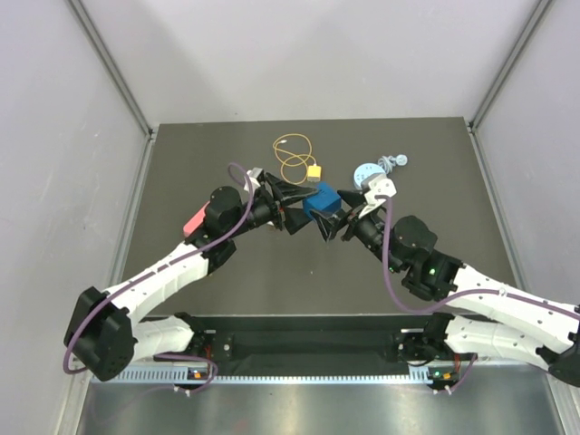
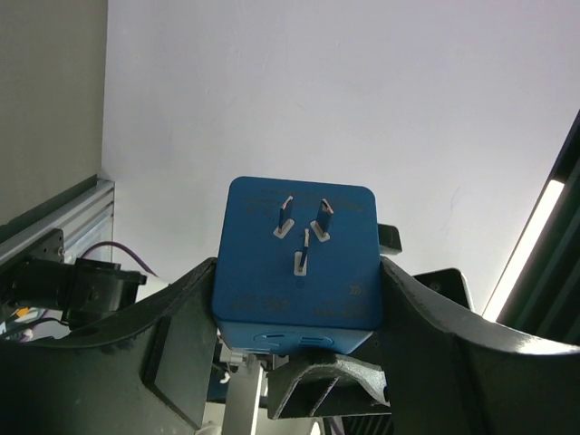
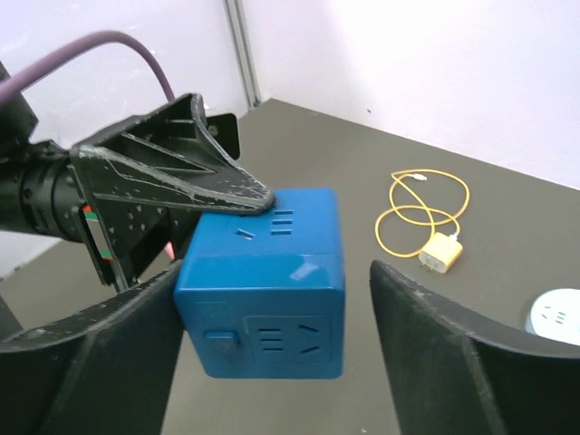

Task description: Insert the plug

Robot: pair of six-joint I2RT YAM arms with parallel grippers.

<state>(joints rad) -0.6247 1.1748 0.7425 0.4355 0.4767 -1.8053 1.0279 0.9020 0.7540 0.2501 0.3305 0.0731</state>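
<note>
The plug (image 1: 314, 170) is a small yellow connector on a looped yellow wire, lying on the dark table behind both grippers; it also shows in the right wrist view (image 3: 441, 254). A blue cube socket (image 1: 322, 198) is held above the table. My left gripper (image 1: 302, 208) is shut on it, its fingers (image 2: 172, 335) pressing opposite faces, and the cube's pronged face (image 2: 299, 258) is turned to the left wrist camera. My right gripper (image 1: 335, 217) is open around the cube (image 3: 272, 290): one finger (image 3: 100, 353) touches it, the other stands apart.
A round white-and-blue object (image 1: 367, 174) with a small cord lies right of the plug and shows at the right edge of the right wrist view (image 3: 557, 317). A pink object (image 1: 194, 221) lies left of the left arm. White walls enclose the dark table (image 1: 435, 154).
</note>
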